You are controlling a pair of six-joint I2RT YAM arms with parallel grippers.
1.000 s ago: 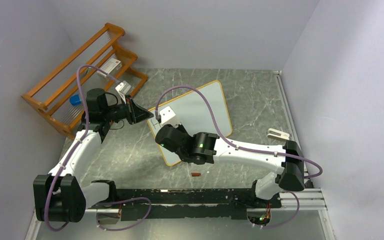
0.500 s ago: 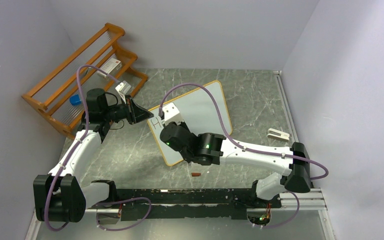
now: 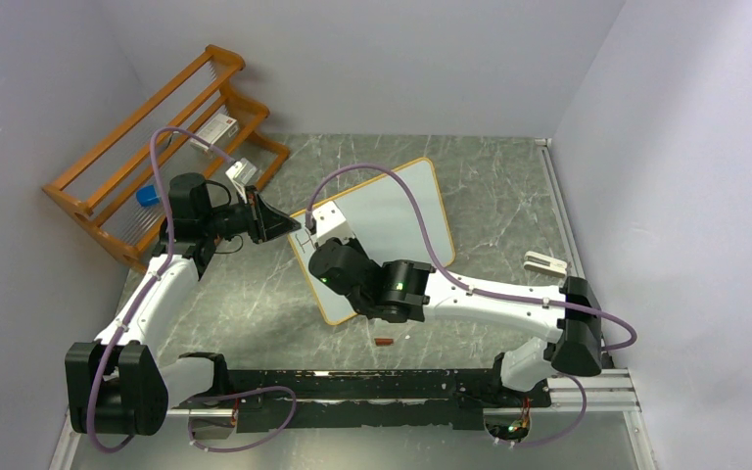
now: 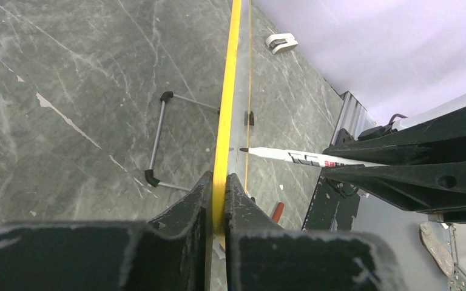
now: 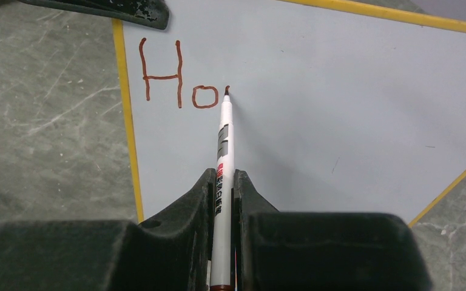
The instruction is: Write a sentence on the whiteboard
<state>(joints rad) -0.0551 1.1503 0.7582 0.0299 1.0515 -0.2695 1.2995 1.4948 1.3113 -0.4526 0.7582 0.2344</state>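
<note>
My left end effector (image 4: 218, 182) pinches the whiteboard (image 5: 340, 91) rim. My right end effector (image 5: 223, 179) grips the marker (image 5: 224, 133), tip just ahead beside the sentence (image 5: 161, 77), so far "Ho". I'd press lightly, stroking down for "p".

**Counting Everything We Can See**

There are two white and black robot arms: the left arm (image 3: 152, 294) and the right arm (image 3: 490, 299). There are two black grippers: the left gripper (image 4: 218, 177) and the right gripper (image 5: 223, 179). There is one big whiteboard (image 3: 401, 211) with a thin yellow rim. It has two red-brown letters (image 5: 161, 74), an "H" and an "o". There is one thin white marker pen (image 5: 224, 133). There is one orange wooden rack (image 3: 220, 59), with one small blue thing (image 3: 147, 197) and one small white box (image 3: 217, 125). The one grey stone table (image 3: 509, 196) has one tiny red-brown piece (image 3: 383, 341) and one small white block (image 3: 545, 261).
</note>
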